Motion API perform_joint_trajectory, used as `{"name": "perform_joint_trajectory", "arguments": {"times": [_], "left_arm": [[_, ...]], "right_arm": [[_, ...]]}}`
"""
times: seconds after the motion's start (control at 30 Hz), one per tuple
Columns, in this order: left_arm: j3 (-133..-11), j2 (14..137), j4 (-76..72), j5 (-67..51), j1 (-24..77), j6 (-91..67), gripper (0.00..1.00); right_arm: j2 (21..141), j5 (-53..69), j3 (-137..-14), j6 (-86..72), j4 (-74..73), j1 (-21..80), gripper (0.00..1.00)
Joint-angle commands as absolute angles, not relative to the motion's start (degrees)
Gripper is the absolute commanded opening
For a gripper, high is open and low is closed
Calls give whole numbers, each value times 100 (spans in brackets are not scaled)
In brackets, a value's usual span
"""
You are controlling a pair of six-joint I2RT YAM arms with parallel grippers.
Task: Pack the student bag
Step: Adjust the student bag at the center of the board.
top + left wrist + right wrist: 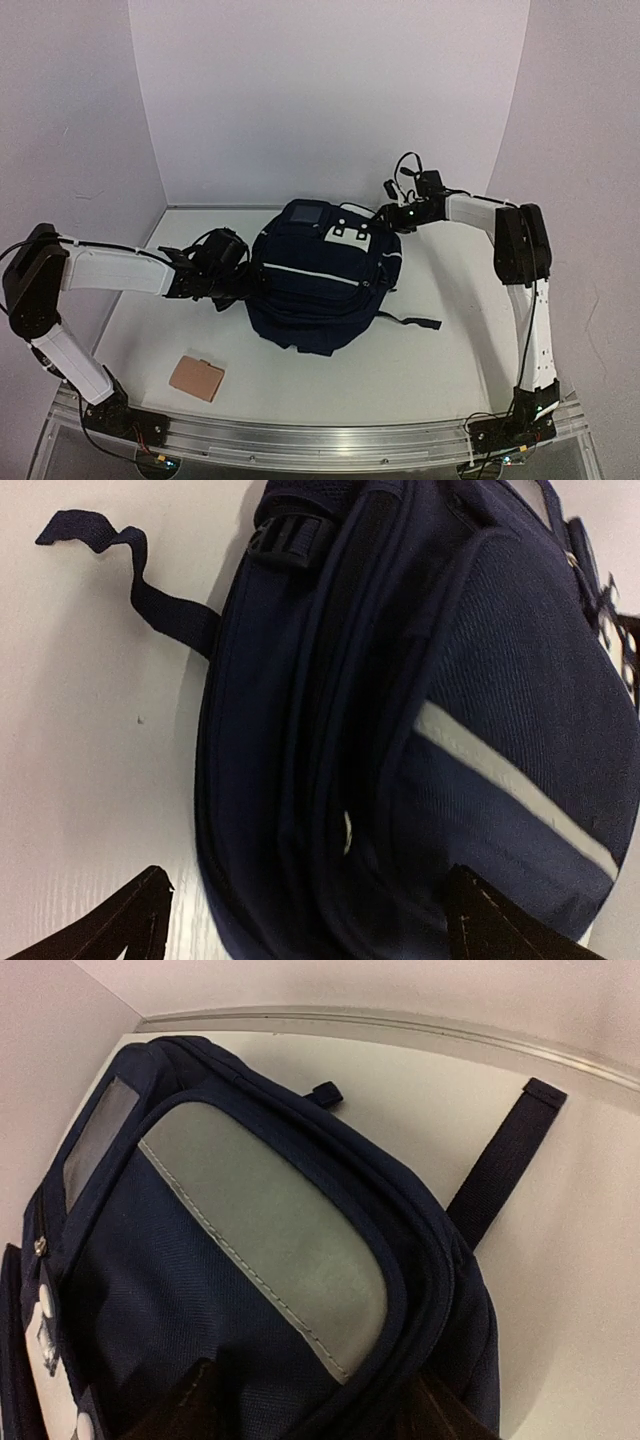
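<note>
Smooth white table [440,370] inside plain, matte pale walls [330,100], with a ribbed metal rail [330,440] along the near edge. At the middle of the table, lying plump and rounded: backpack [320,290] of coarse dark navy weave, crossed by a thin pale stripe [310,275], with a white patch [350,230] near its far end, a glossy see-through window [100,1135] and a smooth grey panel [270,1230] edged in pale stitching. Flat woven strap [505,1160] trailing out onto the table; black plastic buckle [290,535] on the side seam. Near the left front corner, well apart from the backpack, a small flat tan card [197,377] with a notched edge. Reaching in from the left, white forearm almost level and elbow folded back at the far left: left claw [312,920], fingers spread wide, one tip over bare table, the other over the bulging side, clamped on nothing. Rising from the right base, bent sharply at a high elbow and stretching leftward to the far right corner of the backpack: right claw [310,1410], tips apart over the piped rim; pressing on the fabric or not, cannot tell.
</note>
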State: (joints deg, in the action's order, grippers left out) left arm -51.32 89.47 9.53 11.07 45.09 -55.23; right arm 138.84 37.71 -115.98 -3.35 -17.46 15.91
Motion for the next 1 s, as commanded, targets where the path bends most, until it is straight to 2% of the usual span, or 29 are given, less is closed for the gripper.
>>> {"name": "perform_joint_trajectory", "arguments": {"times": [0.0, 0.13, 0.3, 0.4, 0.5, 0.6, 0.7, 0.8, 0.97], "left_arm": [[-5798, 9566, 440, 646, 3951, -4977, 93], [-6805, 10426, 799, 358, 3470, -4318, 92], [-8186, 11340, 1392, 19, 2848, -3733, 92], [-8926, 11591, 1821, -217, 2650, -3309, 95], [-9313, 11441, 2351, -236, 2622, -2996, 99], [-9091, 10969, 2728, -342, 2623, -3054, 100], [-8239, 10188, 2759, -472, 2650, -3519, 100], [-7238, 9464, 2463, -625, 2805, -4015, 100], [-6263, 8863, 2180, -538, 3276, -4719, 100]], "right_arm": [[12912, 4627, -9873, -680, -2495, 1739, 52], [11969, 4715, -8411, -809, -2472, 1812, 55], [10667, 4806, -7166, -898, -2405, 2130, 59], [9967, 4782, -6868, -862, -2428, 2303, 62], [9444, 4359, -7131, -392, -2721, 2186, 71], [9167, 3967, -7519, 132, -2968, 1840, 81], [9460, 3676, -8054, 512, -2978, 1633, 88], [10250, 3610, -8816, 635, -2977, 1558, 89], [11821, 3972, -10286, 429, -3002, 1424, 88]]}}
